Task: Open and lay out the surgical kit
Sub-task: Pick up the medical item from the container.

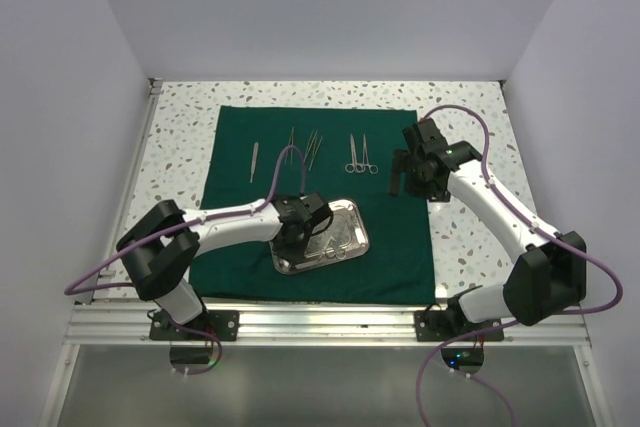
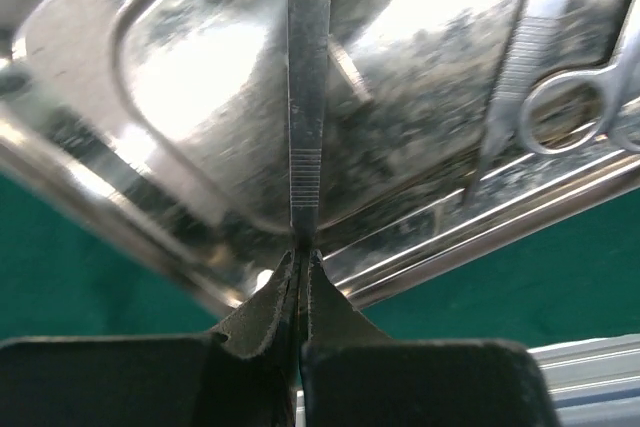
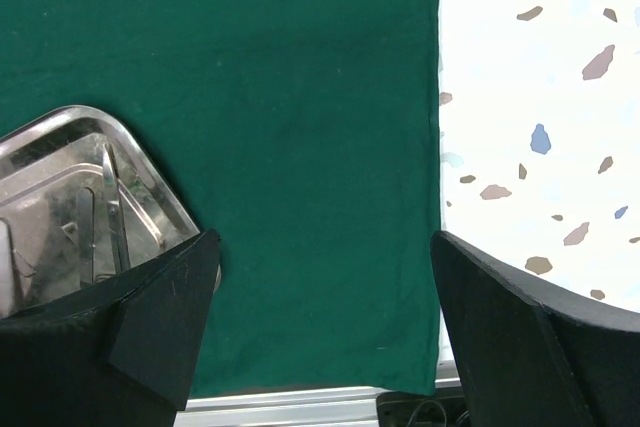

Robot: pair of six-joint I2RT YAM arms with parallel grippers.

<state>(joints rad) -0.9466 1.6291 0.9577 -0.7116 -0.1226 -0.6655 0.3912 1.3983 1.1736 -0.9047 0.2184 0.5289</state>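
Left gripper (image 2: 300, 265) jaws clamp scalpel handle in steel tray (image 2: 190, 57); right gripper (image 3: 322, 243) jaws wide open above green cloth (image 3: 250, 67).

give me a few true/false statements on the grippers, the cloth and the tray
1. The left gripper is shut on a thin steel instrument at the tray. True.
2. The right gripper grips the tray. False: it is open and empty, over the green cloth near its edge.
3. The green cloth is wrapped around the tray. False: it lies spread flat beneath it.
4. Ring-handled instruments lie on the cloth beyond the tray. True.
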